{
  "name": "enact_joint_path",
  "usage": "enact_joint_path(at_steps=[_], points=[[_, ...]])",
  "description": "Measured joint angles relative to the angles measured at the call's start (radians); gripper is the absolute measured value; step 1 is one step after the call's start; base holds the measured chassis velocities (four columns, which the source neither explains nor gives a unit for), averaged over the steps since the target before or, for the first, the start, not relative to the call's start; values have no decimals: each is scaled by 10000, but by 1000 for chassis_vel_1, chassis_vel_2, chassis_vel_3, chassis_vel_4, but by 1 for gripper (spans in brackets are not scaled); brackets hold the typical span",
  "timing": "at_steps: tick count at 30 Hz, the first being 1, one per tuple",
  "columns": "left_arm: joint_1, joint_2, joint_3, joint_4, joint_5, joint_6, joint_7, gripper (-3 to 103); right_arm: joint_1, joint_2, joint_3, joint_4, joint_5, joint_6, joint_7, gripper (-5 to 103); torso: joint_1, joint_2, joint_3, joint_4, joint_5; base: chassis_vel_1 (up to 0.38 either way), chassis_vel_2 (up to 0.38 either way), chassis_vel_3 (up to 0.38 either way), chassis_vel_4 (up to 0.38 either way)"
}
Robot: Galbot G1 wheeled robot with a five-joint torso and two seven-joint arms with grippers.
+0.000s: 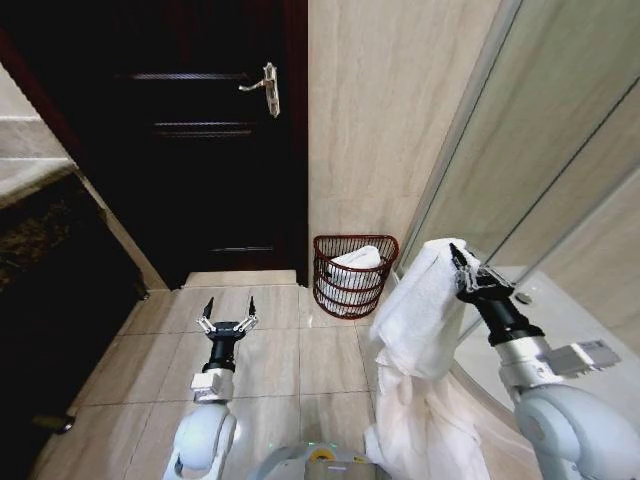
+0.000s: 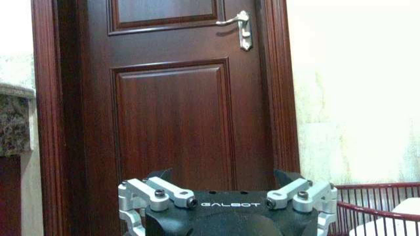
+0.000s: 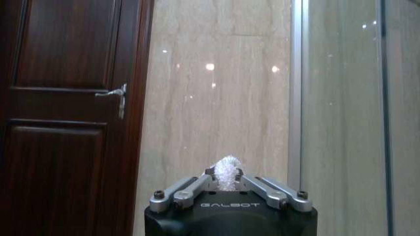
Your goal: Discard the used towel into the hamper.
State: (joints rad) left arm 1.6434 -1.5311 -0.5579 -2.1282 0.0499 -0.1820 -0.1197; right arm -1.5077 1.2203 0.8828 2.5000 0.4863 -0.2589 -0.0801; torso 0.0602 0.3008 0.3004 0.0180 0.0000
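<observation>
Right gripper pinching the long towel short of the hamper; trailing tail may catch its rim and spill; left gripper spread, idle.

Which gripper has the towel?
The right gripper, fingers shut on the white towel hanging beside the hamper; the left gripper is open and empty.
</observation>
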Motion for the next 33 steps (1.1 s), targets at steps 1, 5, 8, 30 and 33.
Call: enact_joint_path(at_steps=[1, 5, 8, 30, 33], points=[[0, 0, 0, 0, 0, 0, 0, 100, 0, 0, 0, 0, 0, 0, 0, 5, 0, 0, 0, 0, 0, 0, 0, 0, 0], [119, -197, -9, -3, 99, -93, 0, 100, 37, -243, 56, 0, 235, -28, 91, 5, 48, 179, 132, 0, 0, 0, 0, 0, 0], [156, -190, -64, -42, 102, -113, -2, 100, 61, -332, 94, 0, 350, -28, 153, 5, 98, 322, 222, 0, 1, 0, 0, 0, 0], [138, -96, -122, -534, 136, 146, -15, 100, 51, -407, 315, 0, 651, 2, 170, 5, 409, 1219, 814, 0, 0, 0, 0, 0, 0], [149, -123, -114, -537, 171, 146, -27, 100, 21, -411, 391, 0, 694, 4, 156, 5, 442, 1311, 873, 0, 0, 0, 0, 0, 0]])
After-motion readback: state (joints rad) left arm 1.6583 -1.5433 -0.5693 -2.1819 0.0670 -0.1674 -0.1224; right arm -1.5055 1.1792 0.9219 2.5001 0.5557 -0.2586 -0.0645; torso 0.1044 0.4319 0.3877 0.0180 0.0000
